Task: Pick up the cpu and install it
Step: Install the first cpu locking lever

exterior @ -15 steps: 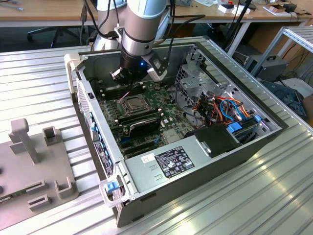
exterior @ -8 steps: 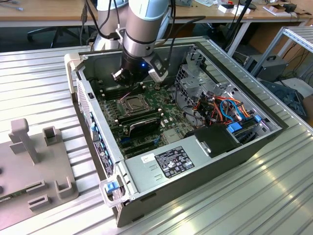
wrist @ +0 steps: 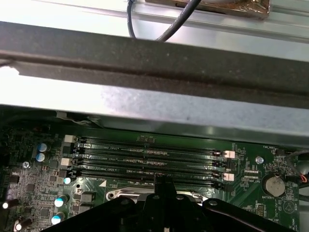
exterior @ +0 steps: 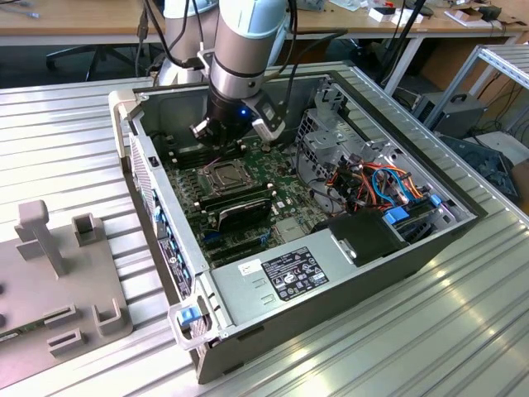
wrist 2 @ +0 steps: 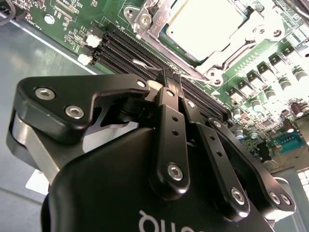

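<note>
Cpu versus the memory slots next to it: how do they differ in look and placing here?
The cpu is a pale silver square; the memory slots are long, narrow and black. The cpu sits inside the metal socket frame; the memory slots run outside it, closer to the gripper. Both sit on the green motherboard.

Cpu [wrist 2: 203, 24] matt silvery metal; table [exterior: 430, 331] ribbed brushed metal.

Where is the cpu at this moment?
In the second wrist view, the cpu lies inside the socket frame, beside the memory slots, just beyond the gripper.
</note>
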Controlling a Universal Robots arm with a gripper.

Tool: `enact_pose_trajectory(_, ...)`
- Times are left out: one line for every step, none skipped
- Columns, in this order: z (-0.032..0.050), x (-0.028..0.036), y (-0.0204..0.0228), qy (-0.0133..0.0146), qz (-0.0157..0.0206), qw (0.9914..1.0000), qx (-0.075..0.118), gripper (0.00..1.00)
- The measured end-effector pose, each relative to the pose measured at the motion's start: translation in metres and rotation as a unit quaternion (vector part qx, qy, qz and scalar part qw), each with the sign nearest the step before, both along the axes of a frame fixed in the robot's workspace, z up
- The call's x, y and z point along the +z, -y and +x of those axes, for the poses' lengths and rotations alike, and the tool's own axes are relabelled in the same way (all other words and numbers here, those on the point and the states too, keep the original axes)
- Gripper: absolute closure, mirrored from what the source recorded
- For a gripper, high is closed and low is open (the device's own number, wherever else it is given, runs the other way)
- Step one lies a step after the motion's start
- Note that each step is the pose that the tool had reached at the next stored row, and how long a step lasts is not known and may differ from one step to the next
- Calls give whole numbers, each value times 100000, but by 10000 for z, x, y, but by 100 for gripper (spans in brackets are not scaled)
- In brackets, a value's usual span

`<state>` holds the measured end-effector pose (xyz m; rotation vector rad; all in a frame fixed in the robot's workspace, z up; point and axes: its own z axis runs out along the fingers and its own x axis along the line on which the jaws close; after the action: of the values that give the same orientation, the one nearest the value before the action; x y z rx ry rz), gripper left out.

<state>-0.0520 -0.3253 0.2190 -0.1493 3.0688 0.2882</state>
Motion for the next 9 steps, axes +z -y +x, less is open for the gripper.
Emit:
enact_pose_trajectory(0,-3,0,-2,0,100000,-5,89)
enact_pose_trajectory(0,-6,0,-10,-13,100000,-11,89)
enact_pose_trajectory(0,-8,0,-8,-14,100000,-17,89)
enact_pose_trajectory(0,-11,0,-3,-5,100000,-26,89)
enact_pose_trajectory(0,-14,0,-2,-3,100000,-31,89)
enact_pose_trajectory(0,-18,0,0,-2,100000,-41,89)
enact_pose_trajectory(0,-21,0,3,-3,100000,-52,89)
enact_pose_trajectory(0,-24,0,0,-10,100000,-60,89)
enact_pose_trajectory(0,-26,0,-3,-18,100000,-69,89)
